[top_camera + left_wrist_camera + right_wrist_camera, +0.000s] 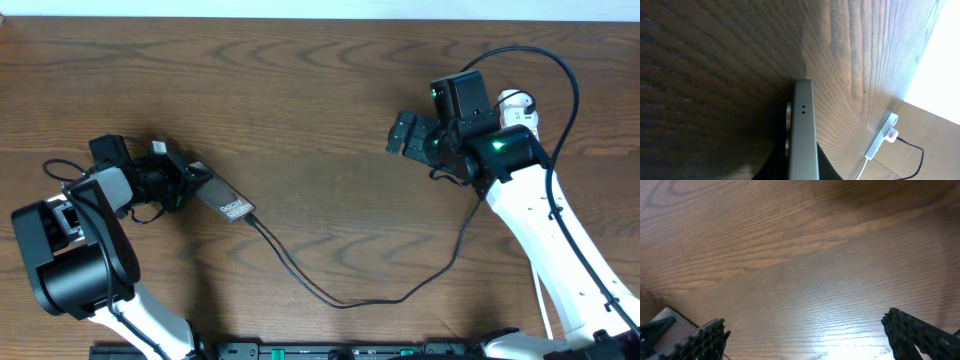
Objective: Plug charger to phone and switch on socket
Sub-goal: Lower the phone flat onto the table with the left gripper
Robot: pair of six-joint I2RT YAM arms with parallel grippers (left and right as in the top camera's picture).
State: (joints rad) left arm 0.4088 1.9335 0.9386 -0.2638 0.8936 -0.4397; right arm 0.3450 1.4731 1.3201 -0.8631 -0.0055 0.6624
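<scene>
Dark wood grain covers the table [320, 90]. At the left of the overhead frame the left gripper [192, 186] is clamped on the upper-left end of the phone [226, 203]. The phone's long axis runs from upper left to lower right, with its free end aimed at the middle of the frame. In the left wrist view only its thin edge shows, so it seems to be held tilted onto its side. Whether it touches the wood cannot be told.

The charger [340, 302] meets the phone's lower-right end, sags in a loose curve through the lower middle and climbs towards the right arm. Whether the tip is fully seated cannot be told at this size.

Right of centre, the right gripper [403, 134] hangs wide open over bare wood and holds nothing. It points left, away from the socket [517, 101], which lies at the upper right, mostly hidden behind that arm.

The risks, as I judge them:
- If the left arm shifts or twists the phone, it could draw the cable taut and pull a shallow plug loose.
- The right arm must turn back to find the switch, and its own thick cable hangs close by.
- A sideways push could slide the light strip without tripping the switch.
</scene>
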